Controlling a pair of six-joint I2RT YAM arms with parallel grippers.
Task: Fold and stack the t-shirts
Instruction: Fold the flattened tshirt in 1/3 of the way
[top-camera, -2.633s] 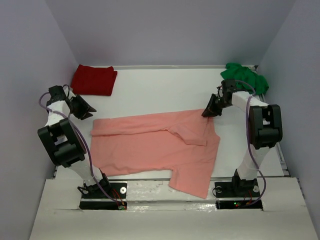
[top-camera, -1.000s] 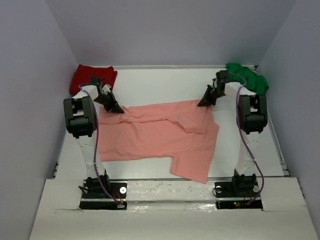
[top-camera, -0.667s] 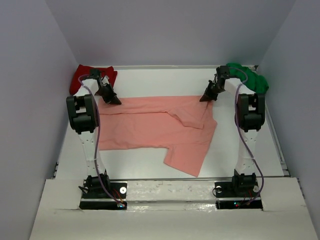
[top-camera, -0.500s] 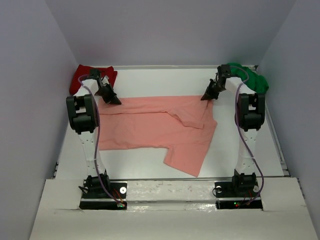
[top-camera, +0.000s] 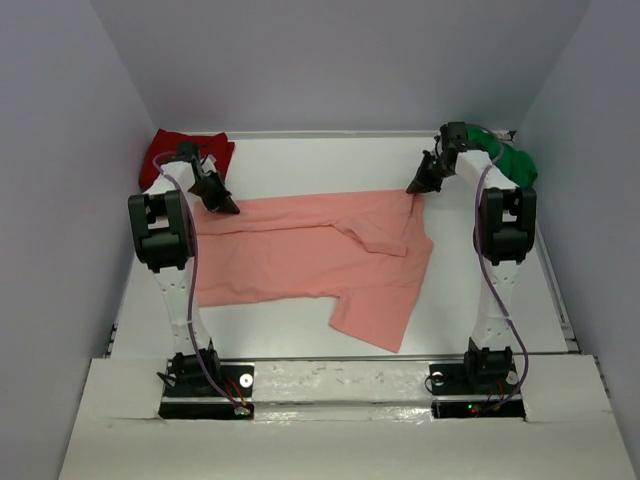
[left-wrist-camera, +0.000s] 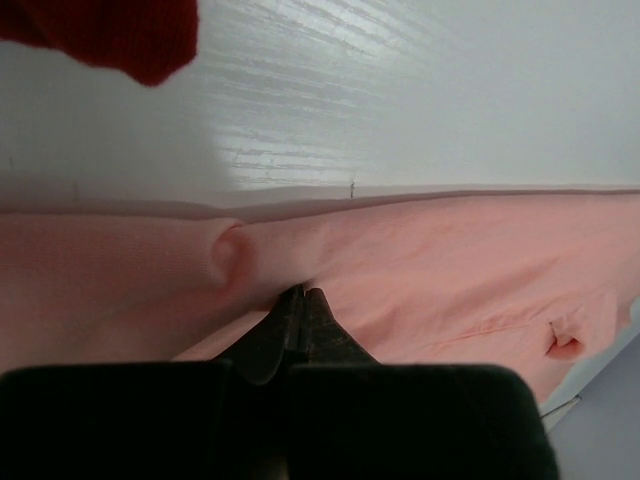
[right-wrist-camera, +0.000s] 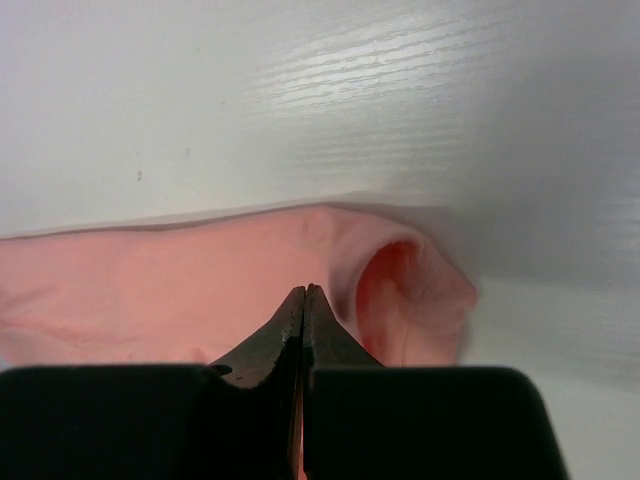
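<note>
The salmon-pink t-shirt (top-camera: 310, 255) lies spread across the middle of the table, one sleeve trailing toward the near edge. My left gripper (top-camera: 224, 206) is shut on its far left corner, and the cloth (left-wrist-camera: 440, 270) puckers at the closed tips (left-wrist-camera: 303, 293). My right gripper (top-camera: 414, 188) is shut on the far right corner, where the fabric (right-wrist-camera: 180, 280) curls up beside the tips (right-wrist-camera: 305, 290). The dark red t-shirt (top-camera: 168, 152) lies at the back left; its edge (left-wrist-camera: 110, 30) also shows in the left wrist view. At the back right sits the bright green t-shirt (top-camera: 508, 160), bunched up.
Grey walls close in the white table (top-camera: 320, 165) on the left, right and back. Both arms reach far from their bases (top-camera: 205, 385) at the near edge. The dark red shirt lies just behind the left gripper, and the green one is close behind the right wrist.
Both grippers have pulled the pink shirt's far edge toward the back of the table, stretching it straighter. Over the last half second they have barely moved.
</note>
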